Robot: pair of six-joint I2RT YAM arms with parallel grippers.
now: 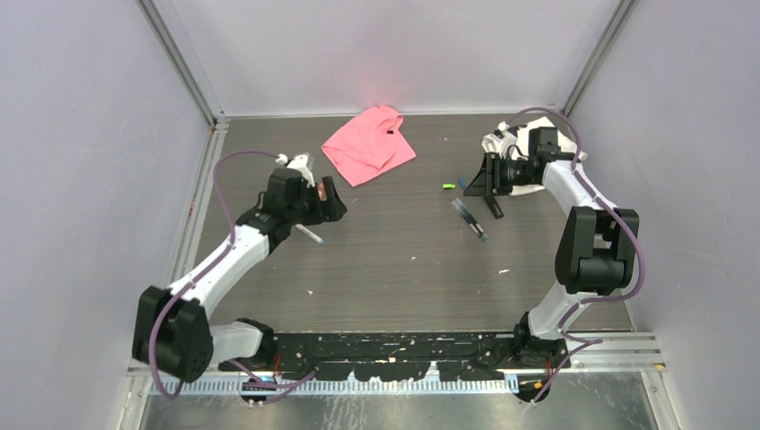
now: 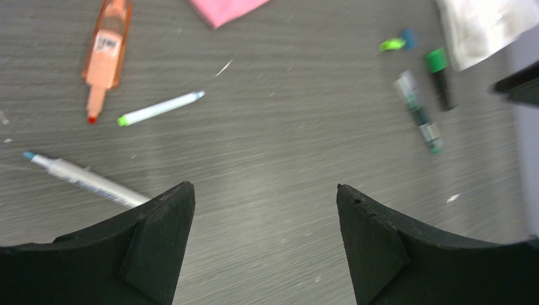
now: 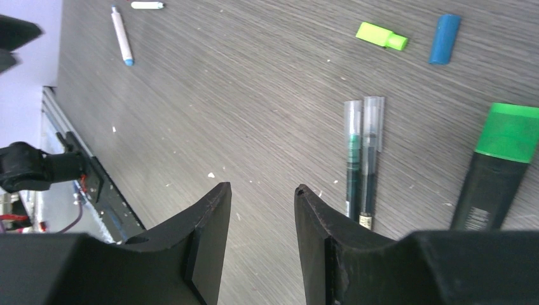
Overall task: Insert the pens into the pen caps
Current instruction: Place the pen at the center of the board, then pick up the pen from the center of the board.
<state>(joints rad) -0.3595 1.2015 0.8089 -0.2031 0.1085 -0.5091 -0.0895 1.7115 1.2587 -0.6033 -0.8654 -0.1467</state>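
Observation:
Two dark green pens (image 3: 361, 159) with clear caps lie side by side just right of my right gripper (image 3: 262, 187), whose jaws stand partly open with nothing between them. A black highlighter (image 3: 499, 168) with a green cap lies further right. A bright green cap (image 3: 381, 35) and a blue cap (image 3: 445, 39) lie loose beyond them. My left gripper (image 2: 266, 187) hangs wide open over bare table. Ahead of it lie an orange pen (image 2: 108, 54), a white pen (image 2: 159, 108) with a green end, and a white pen (image 2: 82, 180) with a blue tip.
A pink cloth (image 1: 367, 143) lies at the back middle of the table (image 1: 385, 269). A white cloth (image 1: 506, 143) sits under the right arm at the back right. Small white specks dot the dark surface. Walls enclose three sides.

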